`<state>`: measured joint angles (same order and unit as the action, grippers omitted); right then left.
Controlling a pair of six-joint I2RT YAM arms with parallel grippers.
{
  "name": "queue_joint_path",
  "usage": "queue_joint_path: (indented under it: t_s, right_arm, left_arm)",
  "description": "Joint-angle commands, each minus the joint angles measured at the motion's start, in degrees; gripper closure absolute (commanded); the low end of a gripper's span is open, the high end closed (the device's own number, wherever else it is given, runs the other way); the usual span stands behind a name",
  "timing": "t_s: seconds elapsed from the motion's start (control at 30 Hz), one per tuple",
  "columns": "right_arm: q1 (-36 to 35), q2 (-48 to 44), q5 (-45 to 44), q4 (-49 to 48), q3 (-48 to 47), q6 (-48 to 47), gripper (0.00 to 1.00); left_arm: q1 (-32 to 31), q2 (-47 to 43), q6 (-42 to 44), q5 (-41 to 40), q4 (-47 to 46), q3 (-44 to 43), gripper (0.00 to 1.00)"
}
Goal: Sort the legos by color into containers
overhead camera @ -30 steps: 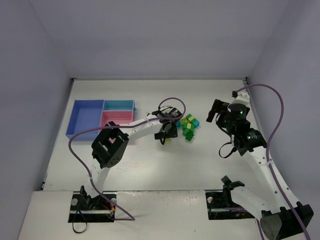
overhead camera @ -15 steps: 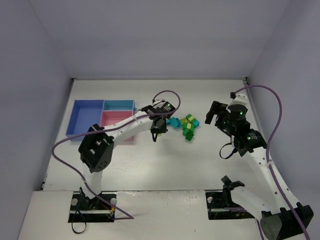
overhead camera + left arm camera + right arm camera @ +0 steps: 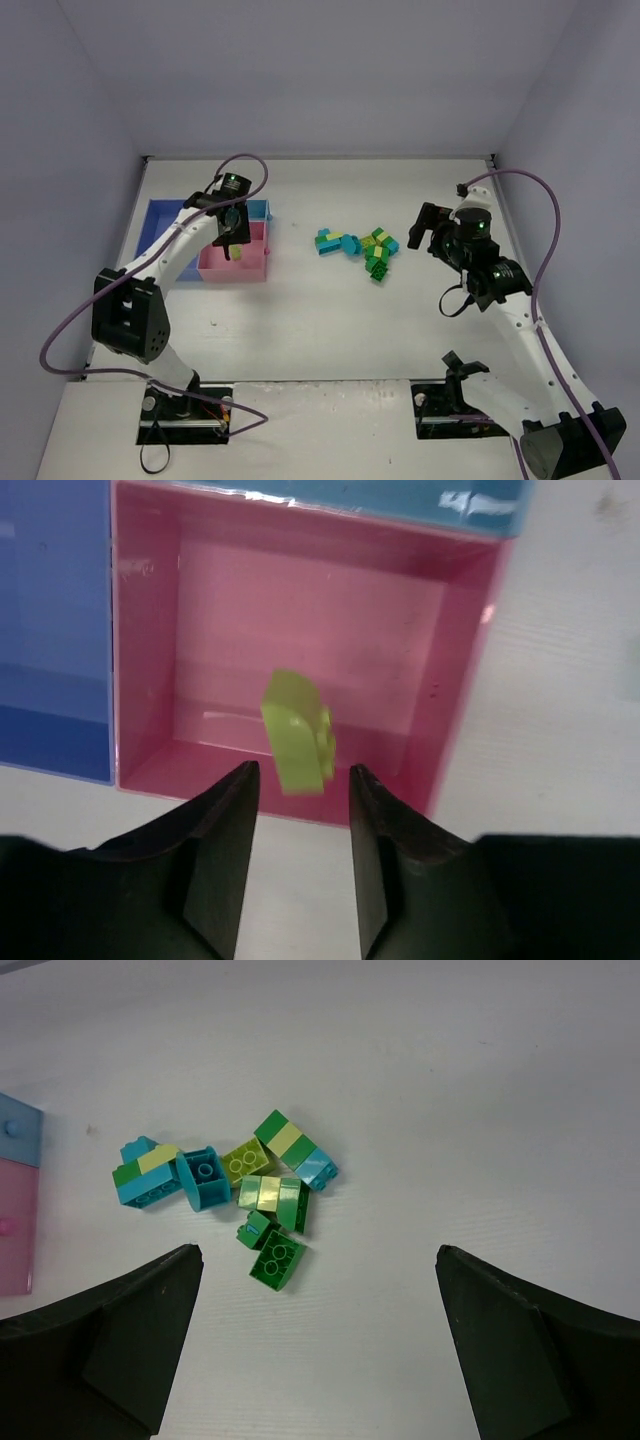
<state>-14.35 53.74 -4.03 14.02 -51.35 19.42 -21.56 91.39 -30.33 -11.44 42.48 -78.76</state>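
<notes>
The legos (image 3: 362, 248), a loose pile of dark green, yellow-green and teal bricks (image 3: 262, 1192), lie mid-table. One yellow-green brick (image 3: 297, 732) is inside the pink tray (image 3: 468, 690), just beyond my left gripper (image 3: 300, 772), whose jaws stand slightly apart and do not touch it. From above, that gripper (image 3: 232, 236) hovers over the pink tray (image 3: 252, 268) with the brick (image 3: 238, 253) below it. The pink tray joins the blue tray (image 3: 165, 245) and the narrow light-blue tray (image 3: 258, 208). My right gripper (image 3: 315, 1252) is wide open, above and right of the pile (image 3: 432, 232).
The blue tray (image 3: 50, 630) lies left of the pink one, the light-blue tray (image 3: 400, 500) behind it. White walls close the table at the back and sides. Purple cables loop off both arms.
My left arm swung from the pile to over the pink tray, carrying the yellow-green brick. Its jaws then parted and let the brick go. The right arm barely moved.
</notes>
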Motion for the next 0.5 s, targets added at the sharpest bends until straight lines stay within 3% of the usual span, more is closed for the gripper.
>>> queue_joint_path:
  t_s: [0.0, 0.17, 0.23, 0.27, 0.47]
  right_arm:
    - [-0.42, 0.67, 0.69, -2.24, -0.68, -0.61, 0.0]
    - [-0.42, 1.37, 1.31, -2.24, 0.37, -0.26, 0.0]
    - [-0.42, 1.99, 1.48, -2.16, 0.9, 0.53, 0.0]
    - [-0.42, 2.94, 1.83, -2.16, 2.03, 1.49, 0.04]
    - [-0.42, 6.38, 2.45, -2.24, 3.19, 3.69, 0.1]
  left_arm:
    - [3.26, 1.32, 7.46, 2.74, -3.18, 0.89, 0.64]
    - [4.51, 3.88, 9.58, 4.14, -3.28, -1.21, 0.36]
    - [4.51, 3.44, 9.5, 4.67, -3.1, -2.01, 0.29]
    - [4.42, 1.7, 8.8, 5.63, -3.02, -2.45, 0.23]
    - [0.92, -5.69, 9.14, 10.29, -3.98, -2.63, 0.21]
